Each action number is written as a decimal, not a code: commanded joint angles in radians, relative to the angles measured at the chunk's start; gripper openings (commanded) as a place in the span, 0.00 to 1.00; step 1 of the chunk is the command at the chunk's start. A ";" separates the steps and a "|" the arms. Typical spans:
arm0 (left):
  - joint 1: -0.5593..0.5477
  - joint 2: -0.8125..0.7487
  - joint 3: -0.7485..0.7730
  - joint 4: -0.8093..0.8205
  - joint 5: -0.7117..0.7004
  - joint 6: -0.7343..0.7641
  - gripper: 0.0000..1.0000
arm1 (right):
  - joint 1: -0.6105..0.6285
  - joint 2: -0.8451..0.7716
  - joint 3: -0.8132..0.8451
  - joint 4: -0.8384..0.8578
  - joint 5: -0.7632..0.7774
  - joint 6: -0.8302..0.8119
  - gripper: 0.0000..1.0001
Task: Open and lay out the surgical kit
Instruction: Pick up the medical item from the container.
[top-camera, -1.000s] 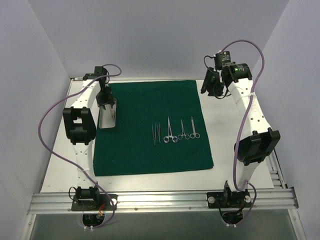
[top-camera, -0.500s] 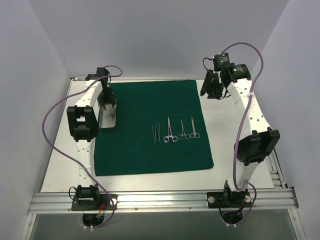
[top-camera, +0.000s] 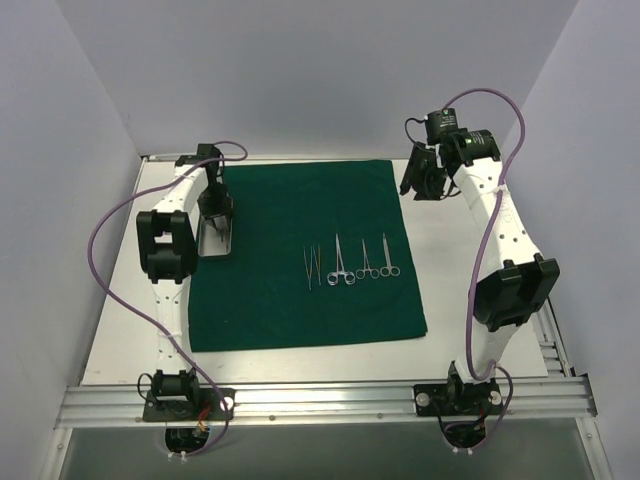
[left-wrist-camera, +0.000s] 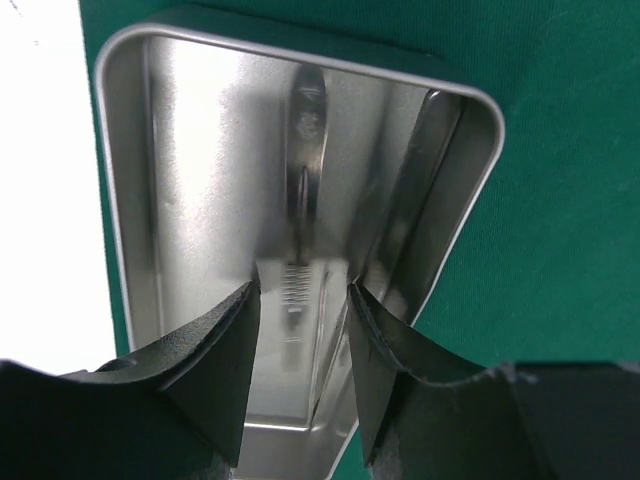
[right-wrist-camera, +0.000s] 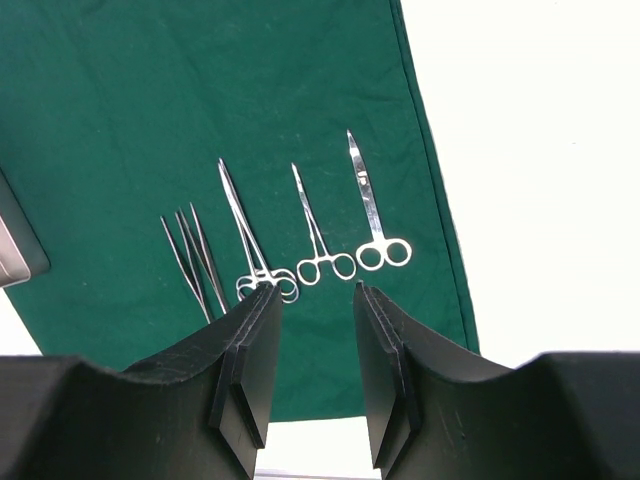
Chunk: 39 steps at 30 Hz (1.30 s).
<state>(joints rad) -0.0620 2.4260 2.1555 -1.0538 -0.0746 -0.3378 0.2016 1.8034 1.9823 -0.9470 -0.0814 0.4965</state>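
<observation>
The dark green cloth (top-camera: 300, 290) lies spread flat as a large square. The silver tray (top-camera: 205, 245) lies near the cloth's left edge. My left gripper (top-camera: 214, 212) is down in the tray's far end, open. In the left wrist view its gripper (left-wrist-camera: 300, 300) straddles an instrument in the tray, holding nothing. Tweezers (top-camera: 312, 267) and three ring-handled forceps (top-camera: 342, 262) lie in a row on the cloth. My right gripper (top-camera: 420, 178) is raised at the back right, open and empty. In the right wrist view the gripper (right-wrist-camera: 318, 300) looks down on the forceps (right-wrist-camera: 315, 225) and tweezers (right-wrist-camera: 195, 255).
White table (top-camera: 470, 250) surrounds the cloth, with grey walls on three sides and a metal rail (top-camera: 320, 400) at the front. Purple cables (top-camera: 95, 250) loop off both arms. A corner of the tray (right-wrist-camera: 15, 250) shows in the right wrist view.
My left arm's wrist has come down over the tray. The right gripper has drifted a little. The tray and instruments have stayed put.
</observation>
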 joint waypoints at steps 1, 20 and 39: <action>-0.009 -0.042 -0.022 0.046 -0.001 -0.015 0.49 | -0.008 -0.061 -0.014 -0.027 -0.003 0.002 0.36; -0.024 -0.165 -0.160 0.100 -0.005 -0.035 0.52 | -0.018 -0.078 -0.056 -0.013 -0.032 0.001 0.36; -0.025 -0.097 -0.114 0.074 -0.022 -0.004 0.02 | -0.018 -0.099 -0.091 0.004 -0.049 0.017 0.36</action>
<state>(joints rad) -0.0883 2.3280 1.9965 -0.9806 -0.0898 -0.3553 0.1894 1.7630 1.8996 -0.9367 -0.1215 0.5041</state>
